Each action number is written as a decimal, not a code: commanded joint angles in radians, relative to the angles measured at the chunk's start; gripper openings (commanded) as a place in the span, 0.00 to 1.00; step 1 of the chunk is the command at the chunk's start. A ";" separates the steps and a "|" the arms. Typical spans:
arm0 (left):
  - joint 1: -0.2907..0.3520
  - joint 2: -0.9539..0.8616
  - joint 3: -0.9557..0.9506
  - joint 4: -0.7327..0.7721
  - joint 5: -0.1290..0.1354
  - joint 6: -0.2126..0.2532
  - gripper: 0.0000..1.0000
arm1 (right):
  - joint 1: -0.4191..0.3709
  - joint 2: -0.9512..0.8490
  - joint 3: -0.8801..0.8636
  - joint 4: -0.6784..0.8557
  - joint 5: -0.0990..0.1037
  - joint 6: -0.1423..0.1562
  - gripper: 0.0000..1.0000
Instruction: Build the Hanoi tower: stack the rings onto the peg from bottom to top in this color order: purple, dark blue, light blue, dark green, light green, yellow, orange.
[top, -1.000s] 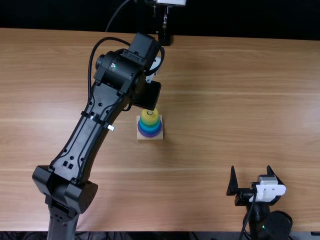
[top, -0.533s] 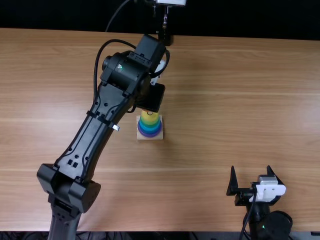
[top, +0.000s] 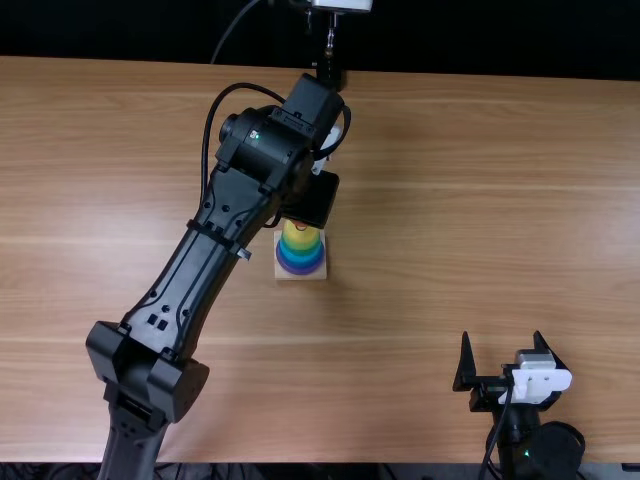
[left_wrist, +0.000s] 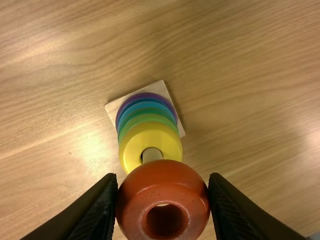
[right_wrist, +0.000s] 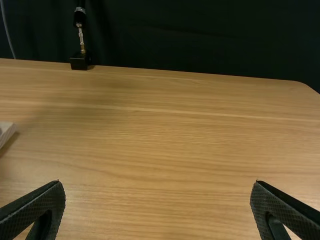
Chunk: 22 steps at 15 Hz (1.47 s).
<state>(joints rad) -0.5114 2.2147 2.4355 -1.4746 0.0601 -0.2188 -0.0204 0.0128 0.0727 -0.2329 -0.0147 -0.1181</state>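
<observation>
The left hand (left_wrist: 164, 180) pinches the orange ring (left_wrist: 134, 200) by its opposite sides, near the peg (left_wrist: 151, 154), and it (probably light, hard and rather slippery) should be held at its widest part.

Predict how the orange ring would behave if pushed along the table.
The orange ring is probably stiff, as it looks evenly round between the fingers of the left tool. Its glossy, curved side may be slippery, and its round outline suggests it could roll if on edge.
</observation>
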 joint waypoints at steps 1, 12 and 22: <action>-0.009 0.040 0.036 -0.002 0.006 -0.013 0.00 | -0.006 -0.013 -0.056 -0.068 -0.006 -0.002 1.00; 0.020 -0.118 -0.145 0.181 0.006 0.002 1.00 | -0.006 -0.013 -0.056 -0.068 -0.006 -0.002 1.00; 0.353 -1.231 -1.461 1.149 -0.005 -0.002 1.00 | -0.006 -0.013 -0.056 -0.068 -0.006 -0.002 1.00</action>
<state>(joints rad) -0.1791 1.0256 1.0126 -0.3305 0.0563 -0.2169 -0.0204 0.0128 0.0727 -0.2333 -0.0147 -0.1181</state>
